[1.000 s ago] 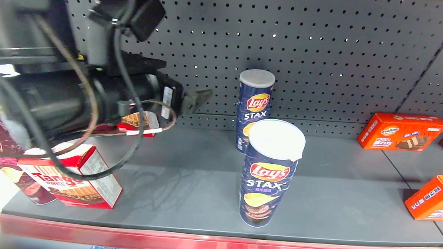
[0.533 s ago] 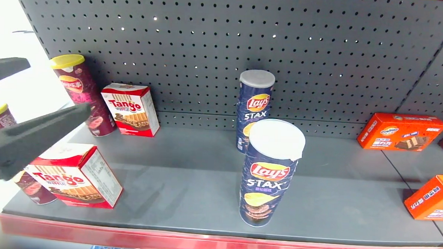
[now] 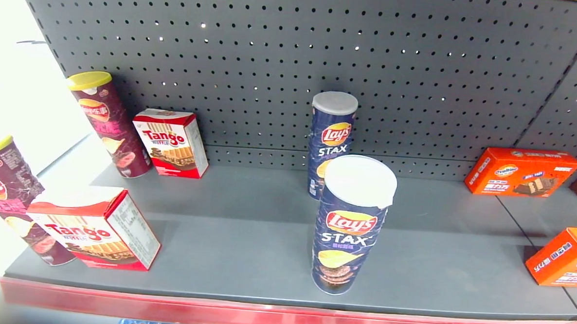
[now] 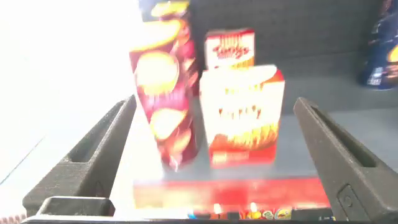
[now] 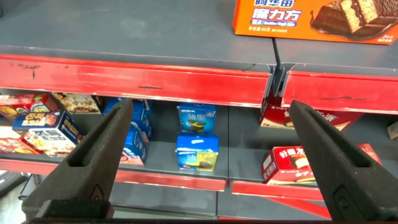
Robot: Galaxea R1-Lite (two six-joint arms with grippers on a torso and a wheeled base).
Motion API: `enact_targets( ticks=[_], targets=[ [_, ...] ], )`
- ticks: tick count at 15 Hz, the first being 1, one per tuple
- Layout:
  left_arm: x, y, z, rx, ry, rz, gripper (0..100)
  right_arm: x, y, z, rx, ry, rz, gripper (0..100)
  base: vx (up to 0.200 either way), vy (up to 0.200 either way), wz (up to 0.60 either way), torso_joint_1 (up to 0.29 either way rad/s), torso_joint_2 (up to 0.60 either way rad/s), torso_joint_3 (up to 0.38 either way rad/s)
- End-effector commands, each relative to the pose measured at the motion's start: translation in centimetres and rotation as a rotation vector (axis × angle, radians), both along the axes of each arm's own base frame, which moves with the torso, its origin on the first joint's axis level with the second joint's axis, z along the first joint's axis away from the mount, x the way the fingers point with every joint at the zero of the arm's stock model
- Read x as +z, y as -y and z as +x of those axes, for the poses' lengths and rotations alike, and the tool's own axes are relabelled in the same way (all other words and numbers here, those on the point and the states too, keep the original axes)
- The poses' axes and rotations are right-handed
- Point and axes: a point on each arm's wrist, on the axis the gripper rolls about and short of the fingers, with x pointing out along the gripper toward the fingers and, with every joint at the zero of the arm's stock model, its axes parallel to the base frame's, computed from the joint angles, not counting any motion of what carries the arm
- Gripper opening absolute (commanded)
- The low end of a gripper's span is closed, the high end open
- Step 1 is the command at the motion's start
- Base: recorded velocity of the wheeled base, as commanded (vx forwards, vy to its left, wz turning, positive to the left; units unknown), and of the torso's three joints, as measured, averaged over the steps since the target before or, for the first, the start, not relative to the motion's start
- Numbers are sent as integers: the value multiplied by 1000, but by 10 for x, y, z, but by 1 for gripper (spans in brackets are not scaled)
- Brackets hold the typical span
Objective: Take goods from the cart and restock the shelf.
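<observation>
Two blue chip cans stand upright mid-shelf, one in front (image 3: 351,228) and one by the back wall (image 3: 331,139). At the shelf's left end are two red wafer boxes (image 3: 95,229) (image 3: 172,142) and two maroon cans (image 3: 110,122) (image 3: 11,198). My left gripper (image 4: 214,106) is open with nothing in it. It hangs in front of that left end, apart from the front maroon can (image 4: 165,106) and front wafer box (image 4: 242,115). My right gripper (image 5: 211,109) is open with nothing in it, below the red shelf edge (image 5: 143,71), facing the lower shelves.
Orange boxes (image 3: 522,171) (image 3: 562,256) lie at the shelf's right. A pegboard wall (image 3: 274,44) closes the back, and a red strip (image 3: 262,316) runs along the front. The grey shelf board (image 3: 236,237) stretches between wafer boxes and blue cans. Lower shelves hold blue packs (image 5: 198,140) and red boxes (image 5: 292,165).
My left arm, which covered the shelf's left part a second ago, has drawn back leftward out of the head view. The goods on the shelf have not moved.
</observation>
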Motion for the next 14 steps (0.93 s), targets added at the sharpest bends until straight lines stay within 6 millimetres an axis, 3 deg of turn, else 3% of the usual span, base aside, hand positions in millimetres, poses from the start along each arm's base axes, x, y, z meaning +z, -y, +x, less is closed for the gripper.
enact_targets(
  ticks=[1, 4, 6, 8, 14],
  targets=[
    [-39, 4, -16, -5, 52, -19, 100, 0, 0, 0, 1, -2, 0, 100, 0, 0, 0, 0, 0, 0],
    [-66, 5, -20, -108, 0, -19, 100, 0, 0, 0, 1, -2, 0, 100, 0, 0, 0, 0, 0, 0],
    [-74, 5, -18, -110, -70, -19, 100, 0, 0, 0, 1, -2, 0, 100, 0, 0, 0, 0, 0, 0],
    [-87, 5, -16, -106, -203, -10, 100, 0, 0, 0, 1, -2, 0, 100, 0, 0, 0, 0, 0, 0],
    [-89, 5, -16, -87, -220, -30, 100, 0, 0, 0, 1, -2, 0, 100, 0, 0, 0, 0, 0, 0]
  ],
)
